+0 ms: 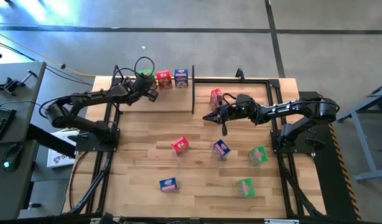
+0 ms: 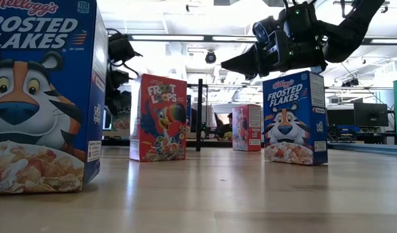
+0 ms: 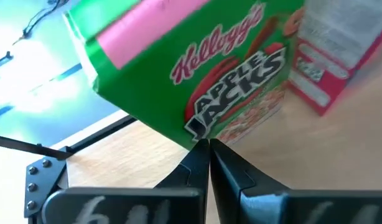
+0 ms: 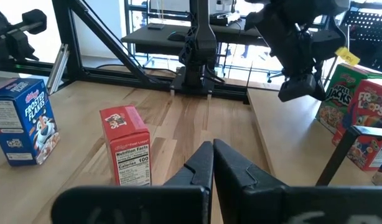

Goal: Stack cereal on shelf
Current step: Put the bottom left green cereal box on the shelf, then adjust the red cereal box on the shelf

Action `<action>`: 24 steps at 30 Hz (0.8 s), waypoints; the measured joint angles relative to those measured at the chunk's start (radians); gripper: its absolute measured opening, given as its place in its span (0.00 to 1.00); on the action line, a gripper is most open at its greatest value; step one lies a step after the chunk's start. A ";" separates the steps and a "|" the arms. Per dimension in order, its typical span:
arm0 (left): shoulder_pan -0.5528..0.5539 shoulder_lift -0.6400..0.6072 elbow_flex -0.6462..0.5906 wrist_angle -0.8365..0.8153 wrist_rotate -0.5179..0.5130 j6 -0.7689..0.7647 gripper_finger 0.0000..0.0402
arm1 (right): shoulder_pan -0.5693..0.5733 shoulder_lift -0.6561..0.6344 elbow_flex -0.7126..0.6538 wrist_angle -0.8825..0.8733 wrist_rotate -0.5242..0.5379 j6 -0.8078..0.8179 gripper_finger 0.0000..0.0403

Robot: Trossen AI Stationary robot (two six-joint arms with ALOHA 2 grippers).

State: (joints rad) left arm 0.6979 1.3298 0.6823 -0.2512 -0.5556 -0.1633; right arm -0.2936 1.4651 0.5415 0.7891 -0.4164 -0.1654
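The shelf (image 1: pixel 132 104) lies at the table's far left, with a black upright divider (image 1: pixel 193 93) at its right end. On it stand a green cereal box (image 3: pixel 197 81), a red one (image 1: pixel 164 79) and a blue one (image 1: pixel 181 78) in a row along the far edge. My left gripper (image 3: pixel 204 148) is shut, its tips at the green box's lower corner. My right gripper (image 1: pixel 211 117) hangs shut above the table just right of the divider, touching nothing. A red box (image 1: pixel 216 96) stands behind it. My left gripper's shut fingertips (image 3: pixel 194 155) point slanting down at the lower front corner (image 3: pixel 200 135) of the green box, from the table's near side. Whether they touch it, I cannot tell. The box stands on the shelf.
Loose cereal boxes stand on the tabletop: red (image 1: pixel 180 145), blue (image 1: pixel 221 149), green (image 1: pixel 258 155), blue (image 1: pixel 168 184) and green (image 1: pixel 244 186). Black frame rails (image 1: pixel 241 79) run along the far right edge. Bare wood lies between the shelf and these boxes.
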 joint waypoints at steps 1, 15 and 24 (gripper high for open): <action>-0.007 -0.010 0.000 -0.008 0.000 0.000 0.01 | 0.000 0.000 0.000 0.000 0.000 0.000 0.00; -0.227 -0.170 0.000 -0.037 0.238 -0.076 0.01 | 0.000 0.000 0.000 -0.001 0.000 0.000 0.00; -0.303 0.021 0.000 0.264 0.230 -0.031 0.01 | 0.000 0.000 0.000 -0.006 0.000 0.000 0.00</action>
State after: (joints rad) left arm 0.3954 1.3504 0.6823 0.0126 -0.3256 -0.1942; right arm -0.2937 1.4651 0.5413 0.7828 -0.4168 -0.1654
